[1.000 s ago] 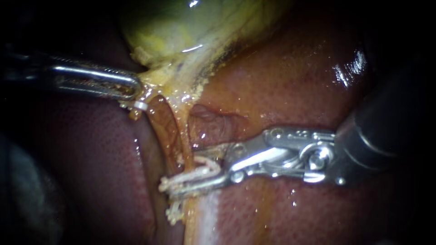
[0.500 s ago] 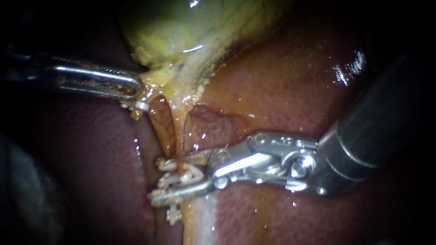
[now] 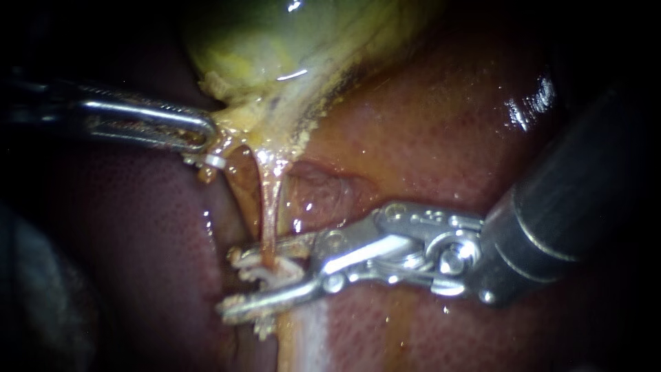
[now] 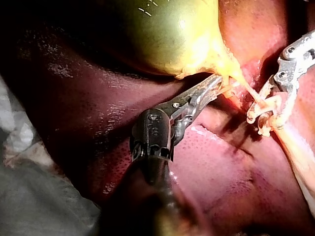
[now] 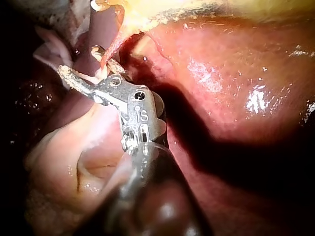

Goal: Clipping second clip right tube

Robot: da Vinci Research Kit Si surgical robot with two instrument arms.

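Endoscope view: right jaws spread around the right tube.

My right instrument (image 3: pixel 234 282) comes in from the right edge, jaws apart at lower centre. The right tube (image 3: pixel 267 207) drops from the gallbladder (image 3: pixel 275 41) down between them, where a white clip (image 3: pixel 272 270) sits against it. At upper left, my left instrument (image 3: pixel 205 134) pinches the gallbladder at its neck.

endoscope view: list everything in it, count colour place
gallbladder: one, green-yellow, top centre
liver: one, red-brown, surrounding everything
right tube: one, orange, hanging from gallbladder
left tube: one, brown, beside it
upper clip: one, whitish, at left tube's top
middle clip: one, whitish, on right tube
lower clip: one, whitish, beneath middle clip
left instrument: one, silver, end effector shut on gallbladder's neck
right instrument: one, silver, end effector open around middle clip
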